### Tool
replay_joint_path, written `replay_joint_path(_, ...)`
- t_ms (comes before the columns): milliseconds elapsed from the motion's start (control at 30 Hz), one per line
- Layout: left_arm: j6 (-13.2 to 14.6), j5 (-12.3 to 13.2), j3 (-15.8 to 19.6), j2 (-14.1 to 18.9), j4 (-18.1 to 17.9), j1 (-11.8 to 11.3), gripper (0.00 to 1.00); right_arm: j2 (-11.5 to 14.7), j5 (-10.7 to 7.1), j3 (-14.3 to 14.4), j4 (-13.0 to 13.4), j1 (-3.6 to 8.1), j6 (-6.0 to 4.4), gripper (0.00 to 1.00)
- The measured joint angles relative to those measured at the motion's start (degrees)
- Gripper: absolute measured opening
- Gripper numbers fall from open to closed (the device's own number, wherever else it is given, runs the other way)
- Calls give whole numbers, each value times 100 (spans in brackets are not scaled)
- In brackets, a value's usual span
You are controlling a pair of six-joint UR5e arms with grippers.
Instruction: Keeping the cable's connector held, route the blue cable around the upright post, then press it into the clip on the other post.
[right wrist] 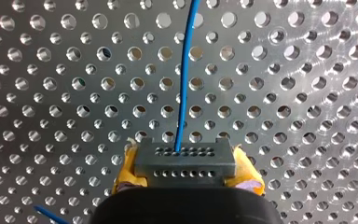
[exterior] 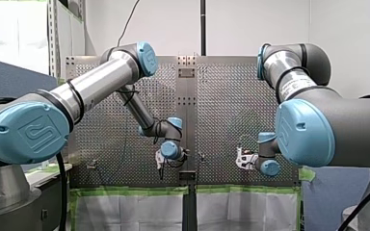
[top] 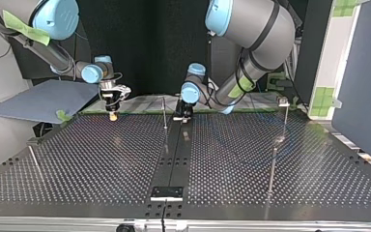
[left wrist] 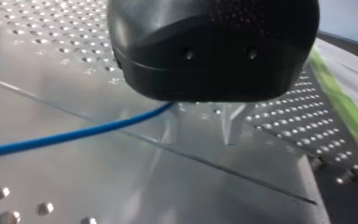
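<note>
At the bench's [top: 101, 159] far edge in the top view, my right end effector [top: 112, 115] is clamped on the connector [right wrist: 184, 163] between its yellow pads [right wrist: 248, 177]. The blue cable [right wrist: 182, 84] runs ahead from it and, in the left wrist view, slips under my left end effector [top: 183, 115], whose state I cannot tell. Routing looks not yet begun. The next move likely calls for leading the cable around the slim upright post [top: 164, 113] between the two arms, connector held, then toward the clip-topped post [top: 284, 108] at that view's right, with another thin post [top: 272, 169] nearby that could snag it.
</note>
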State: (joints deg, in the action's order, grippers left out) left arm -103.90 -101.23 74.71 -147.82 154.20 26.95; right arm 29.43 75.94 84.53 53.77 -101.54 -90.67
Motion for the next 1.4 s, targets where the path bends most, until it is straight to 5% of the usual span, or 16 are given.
replay_joint_path(67,95,16,-1,1,28,-4,78,-1,0,1,-2,0,-2,0)
replay_joint_path(100,154,21,0,3,38,-5,78,-1,0,1,-3,0,-3,0)
replay_joint_path(167,244,19,0,4,50,-3,100,-3,0,2,-4,0,-5,0)
replay_joint_path(700,1079,-458,2,277,770,260,100,-22,0,5,-14,1,-24,0)
replay_joint_path(967,1103,-464,5,590,1143,477,100,-27,0,6,-16,14,-31,0)
replay_joint_path(1400,1087,-480,5,628,1789,659,100,-34,0,7,-71,31,-25,0)
